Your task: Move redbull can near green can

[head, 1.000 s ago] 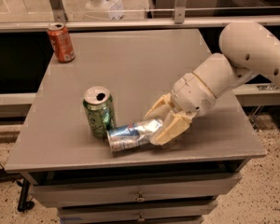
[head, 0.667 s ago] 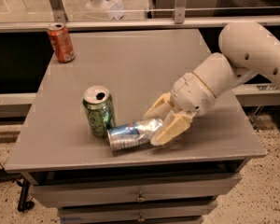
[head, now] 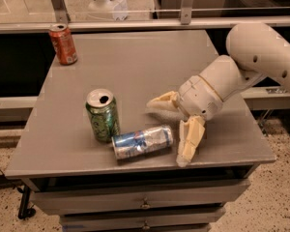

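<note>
arm (head: 261, 52) angled down | end effector (head: 166, 133) spread apart, just beside redbull can (head: 141, 142)

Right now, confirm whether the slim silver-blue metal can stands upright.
No: the redbull can lies on its side beside the green metal can, with the gripper alongside.

The hand (head: 167, 132), fingers spread, blocks the redbull can's (head: 140, 143) right end; the green can (head: 102, 117) crowds its left. Bench (head: 135, 57) middle lies free, with the orange-red can (head: 63, 44) back-left.

Dented redbull can (head: 142, 141) lies beside upright green can (head: 102, 115), hand (head: 167, 132) at right.
</note>
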Controlling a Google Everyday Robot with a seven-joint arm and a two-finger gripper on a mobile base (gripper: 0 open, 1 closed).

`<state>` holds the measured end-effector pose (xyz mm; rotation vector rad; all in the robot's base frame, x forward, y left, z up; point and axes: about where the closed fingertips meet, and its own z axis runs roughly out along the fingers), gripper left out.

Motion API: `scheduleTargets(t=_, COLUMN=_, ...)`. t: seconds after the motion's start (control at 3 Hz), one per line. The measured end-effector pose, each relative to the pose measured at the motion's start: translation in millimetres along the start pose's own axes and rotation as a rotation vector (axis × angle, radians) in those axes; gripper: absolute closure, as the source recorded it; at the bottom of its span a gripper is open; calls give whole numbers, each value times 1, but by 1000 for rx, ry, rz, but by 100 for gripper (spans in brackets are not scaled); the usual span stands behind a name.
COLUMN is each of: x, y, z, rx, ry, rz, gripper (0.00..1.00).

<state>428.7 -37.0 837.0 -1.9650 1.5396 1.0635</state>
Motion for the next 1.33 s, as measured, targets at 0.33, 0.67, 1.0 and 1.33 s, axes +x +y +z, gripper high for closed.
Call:
scheduleTargets(t=0.33, x=-2, y=-6, z=-20, rx=59, ry=-5, rz=-5, gripper=0)
scheduleTargets(t=0.67, x=-8, y=-17, z=-66, rx=161, ry=10, rz=-33, gripper=0)
scheduleTargets(t=1.0, x=-21, y=-32, z=-130, rx=300, ry=18, rz=-84, gripper=0)
scheduleTargets(t=1.33, x=-34, y=-36, z=-146, rx=344, ry=16, rz=-111, gripper=0)
